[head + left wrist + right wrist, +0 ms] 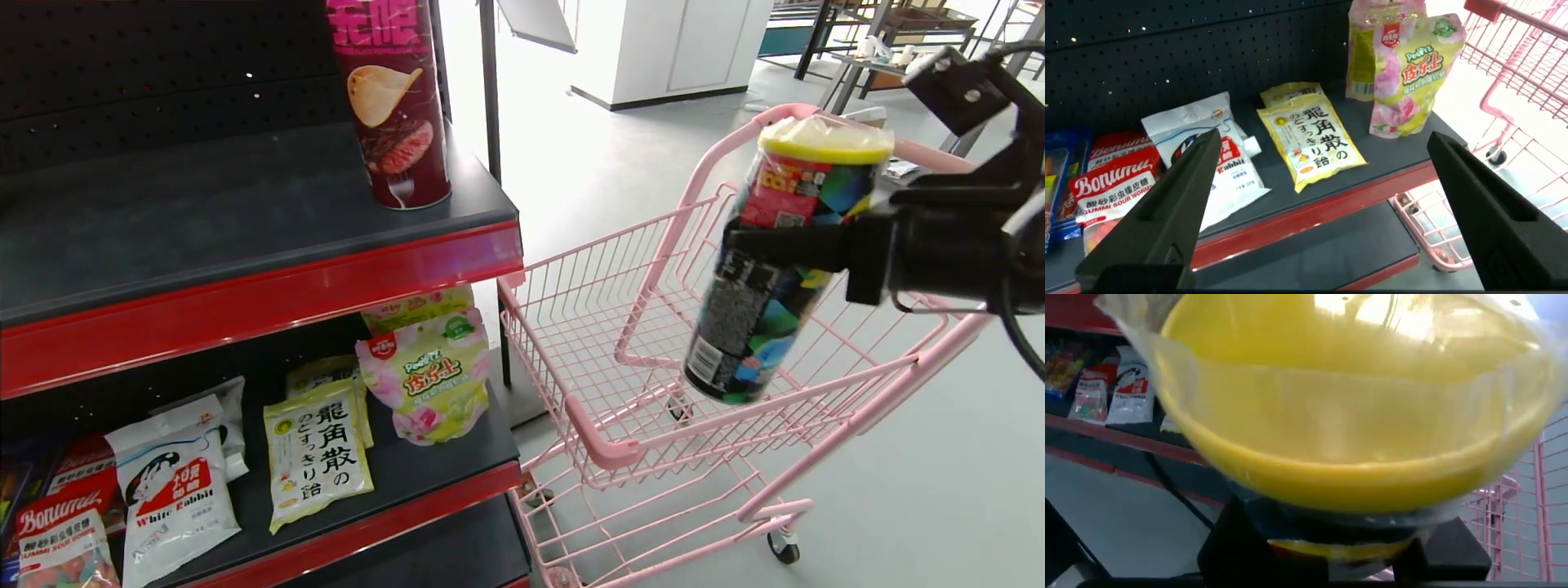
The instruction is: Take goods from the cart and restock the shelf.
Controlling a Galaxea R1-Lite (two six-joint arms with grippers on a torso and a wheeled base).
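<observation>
My right gripper (775, 245) holds the task's chip can (751, 327) in the air over the pink cart (620, 445). Its dark fingers (804, 245) pinch the can's upper body just under the yellow lid (824, 143). The can is tilted, base toward the shelf and lid away from it, and it touches no wire of the basket. The right wrist view shows the same lid (1355, 441) close up above the fingers (1249, 547). Open floor (620, 139) lies beyond the cart. Between the can and the upper shelf (204, 220) there is clear air, broken only by the shelf's upright post (490, 90) at the corner and the cart's pink wire mesh. The cart's near rim stands just beside that corner. The upper shelf has a long bare deck behind its red front edge (261, 298), and a tall maroon chip can (396, 106) stands upright near its cart-side end. On the lower shelf (424, 457) a pink-and-green pouch (429, 376) leans upright near the end. A yellow bag (318, 457), a white bag (175, 490) and a red bag (61, 523) lie flat farther along. My left gripper (1323, 137) hangs in front of that lower shelf, fingers (1159, 220) spread wide apart and touching nothing, with the yellow bag seen between them.
</observation>
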